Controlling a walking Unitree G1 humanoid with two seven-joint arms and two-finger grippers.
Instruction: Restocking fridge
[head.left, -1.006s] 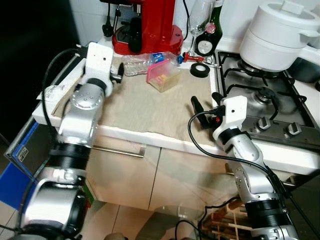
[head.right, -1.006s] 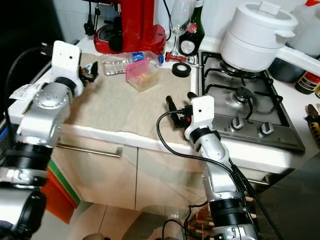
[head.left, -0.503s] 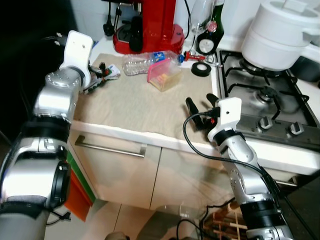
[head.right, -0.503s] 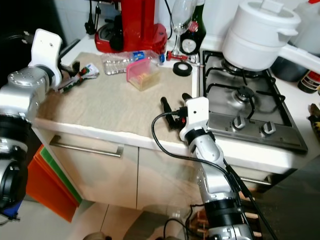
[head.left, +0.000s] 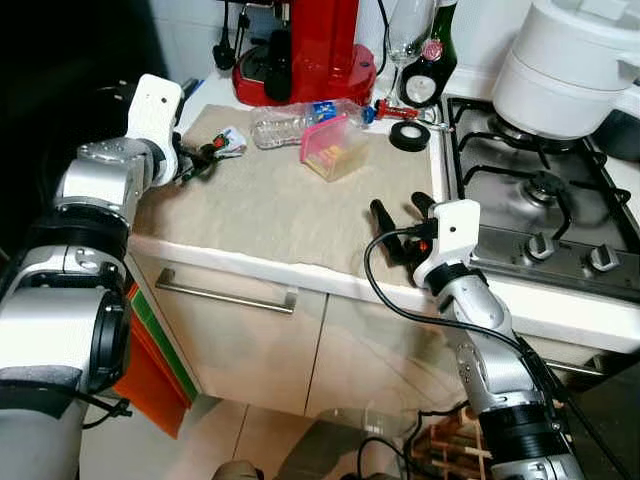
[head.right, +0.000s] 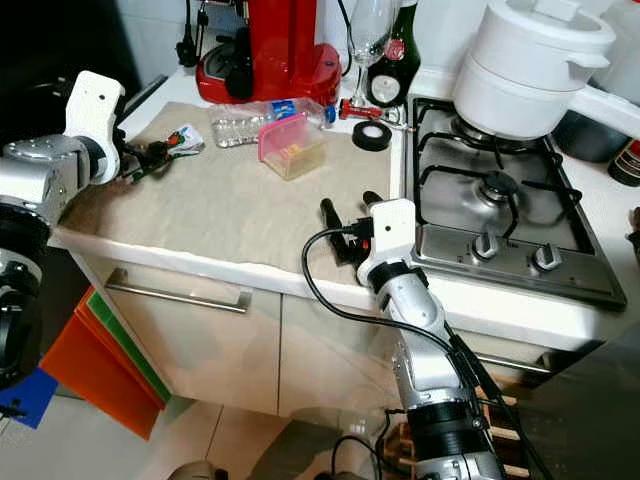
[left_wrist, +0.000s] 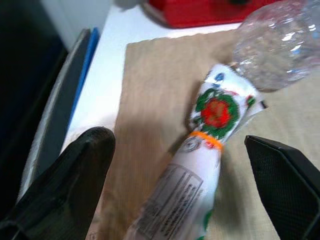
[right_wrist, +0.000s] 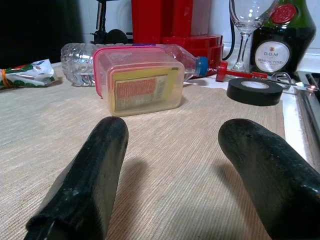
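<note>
The left gripper (left_wrist: 180, 170), fingers spread wide, straddles a rolled food packet (left_wrist: 200, 165) lying on the beige mat (head.left: 270, 210) beside a fallen water bottle (head.left: 295, 122). The right gripper (head.left: 397, 215), also spread and empty, hovers over the mat's front edge. Closing could pinch only loose wrapper, so the packet may slip free.

The surface (head.left: 290, 215) is evenly and brightly lit from above, with only soft shadows cast, while the far left of both eye views is lost in deep darkness. Glare is seen on the white pot (head.right: 535, 60). In the left wrist view the packet (left_wrist: 200, 165) is rendered soft and blurred, and the fingers (right_wrist: 82, 187) in the right wrist view are fairly sharp.
</note>
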